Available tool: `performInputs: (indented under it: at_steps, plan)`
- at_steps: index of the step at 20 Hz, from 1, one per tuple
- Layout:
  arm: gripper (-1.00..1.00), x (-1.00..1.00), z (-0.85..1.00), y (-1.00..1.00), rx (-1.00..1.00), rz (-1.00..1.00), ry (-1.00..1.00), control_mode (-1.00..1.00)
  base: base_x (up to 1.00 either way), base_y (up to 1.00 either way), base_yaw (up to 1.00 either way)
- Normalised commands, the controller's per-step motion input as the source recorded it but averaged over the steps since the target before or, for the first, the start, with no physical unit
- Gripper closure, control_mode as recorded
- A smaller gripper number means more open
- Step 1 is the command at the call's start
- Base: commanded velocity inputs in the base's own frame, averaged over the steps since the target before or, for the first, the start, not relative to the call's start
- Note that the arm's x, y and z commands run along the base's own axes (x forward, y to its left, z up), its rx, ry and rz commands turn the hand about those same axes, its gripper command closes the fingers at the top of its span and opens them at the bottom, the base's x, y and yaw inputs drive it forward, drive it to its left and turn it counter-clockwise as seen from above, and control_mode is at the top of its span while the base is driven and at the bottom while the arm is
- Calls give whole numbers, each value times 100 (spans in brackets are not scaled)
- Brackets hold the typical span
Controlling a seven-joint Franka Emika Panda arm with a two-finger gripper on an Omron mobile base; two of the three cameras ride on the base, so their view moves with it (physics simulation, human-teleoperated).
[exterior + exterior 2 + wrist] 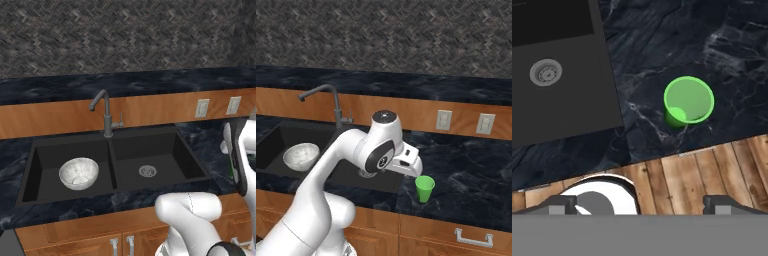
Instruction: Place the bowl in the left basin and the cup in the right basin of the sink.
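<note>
Bowl (pixel 78 173) sits in left basin (pixel 47 160); gripper (pixel 639 204), fingers wide & empty, hovers above cup (pixel 688 101) on counter right of sink (pixel 175 132), presumably lining up a grasp.

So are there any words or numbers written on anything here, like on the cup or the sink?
No readable text anywhere.
The cup is plain green, with no label.
The bowl has only marbled grey-white patterning, no letters.
The sink and faucet carry no brand mark that can be seen.
The wall outlets are blank plates.
</note>
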Motion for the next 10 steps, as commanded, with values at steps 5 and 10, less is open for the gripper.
performInputs:
  at_steps: [5,10]
  plan:
    - [-100,29,-25,-13,0,0,7,-100,0,0,0]
    - [-100,24,-21,-20,0,0,5,-100,0,0,0]
